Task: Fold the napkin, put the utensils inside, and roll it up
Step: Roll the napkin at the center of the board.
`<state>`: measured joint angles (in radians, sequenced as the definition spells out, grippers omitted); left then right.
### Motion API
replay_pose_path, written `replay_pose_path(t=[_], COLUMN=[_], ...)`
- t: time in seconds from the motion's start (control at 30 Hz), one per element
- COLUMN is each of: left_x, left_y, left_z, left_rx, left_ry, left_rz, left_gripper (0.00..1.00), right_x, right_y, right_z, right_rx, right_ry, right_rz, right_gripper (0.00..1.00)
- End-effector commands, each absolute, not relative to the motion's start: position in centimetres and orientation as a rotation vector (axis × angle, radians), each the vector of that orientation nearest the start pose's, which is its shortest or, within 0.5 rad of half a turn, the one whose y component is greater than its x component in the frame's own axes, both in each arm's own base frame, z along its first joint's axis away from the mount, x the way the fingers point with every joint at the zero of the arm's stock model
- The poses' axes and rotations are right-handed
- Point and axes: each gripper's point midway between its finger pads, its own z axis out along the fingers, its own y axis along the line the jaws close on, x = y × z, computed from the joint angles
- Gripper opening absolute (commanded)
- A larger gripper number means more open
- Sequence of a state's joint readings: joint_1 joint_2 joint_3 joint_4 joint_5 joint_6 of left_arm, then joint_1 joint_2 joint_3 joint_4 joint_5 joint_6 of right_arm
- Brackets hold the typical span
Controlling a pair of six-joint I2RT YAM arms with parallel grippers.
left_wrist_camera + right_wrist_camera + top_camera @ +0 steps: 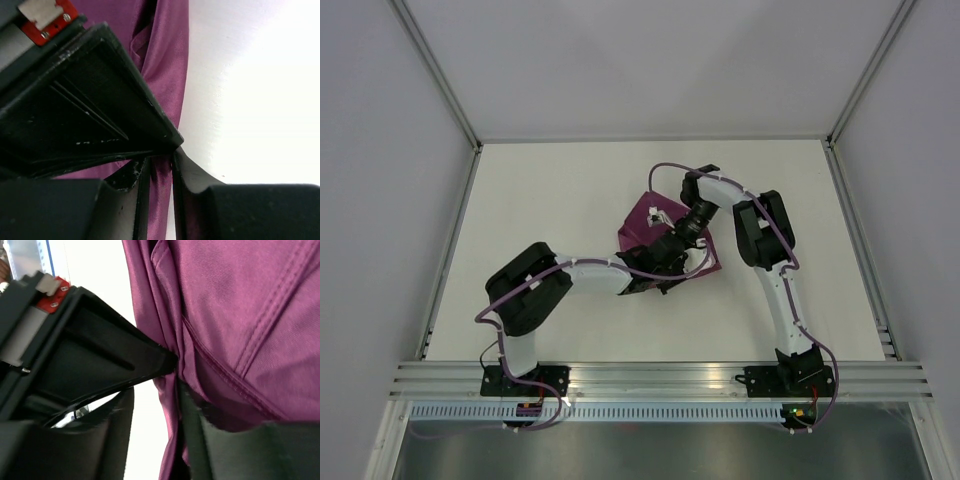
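One napkin [642, 216] is bunched mid-table, where two grippers are met. The left gripper [176, 150] is clamped on one fold; the right gripper [179, 375] (cloth against its fingers) cannot be judged gripping or loose.

Top cam: high, behind arm bases, looks down on whole desk [570, 190], far. L wrist cam: v. close, sights along L gripper [170, 152]; R wrist cam same along R gripper [180, 375]. All 3 share napkin [642, 222] at gripper tips.
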<state>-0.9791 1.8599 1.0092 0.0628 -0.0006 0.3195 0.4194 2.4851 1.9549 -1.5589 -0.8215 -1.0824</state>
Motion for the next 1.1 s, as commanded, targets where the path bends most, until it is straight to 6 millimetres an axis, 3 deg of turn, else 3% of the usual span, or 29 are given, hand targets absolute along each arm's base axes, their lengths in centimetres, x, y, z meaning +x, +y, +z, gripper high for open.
replay_pose_path(t=[0.0,0.23,0.6,0.9,1.07], left_x=[21.8,21.4,21.7,21.7,22.0], left_y=[-34.5,-34.4,-34.5,-34.6,-34.8], left_z=[-3.3,-3.3,-2.6,-2.7,-1.9], left_rx=[1.560,1.549,1.465,1.419,1.385], left_ry=[2.139,2.220,2.339,2.450,2.489], left_rz=[-0.523,-0.650,-0.907,-1.041,-1.119], left_gripper=[0.02,0.02,0.02,0.02,0.02], right_x=[29.6,33.3,38.4,41.0,40.7], right_y=[23.8,24.3,22.7,20.4,18.9], right_z=[0.0,3.9,9.3,11.1,11.8], right_rx=[-1.868,-1.685,-1.344,-1.159,-1.102], right_ry=[2.284,2.228,2.146,2.110,2.066], right_rz=[1.310,1.168,1.062,0.924,0.904], right_gripper=[0.53,0.64,0.66,0.67,0.67])
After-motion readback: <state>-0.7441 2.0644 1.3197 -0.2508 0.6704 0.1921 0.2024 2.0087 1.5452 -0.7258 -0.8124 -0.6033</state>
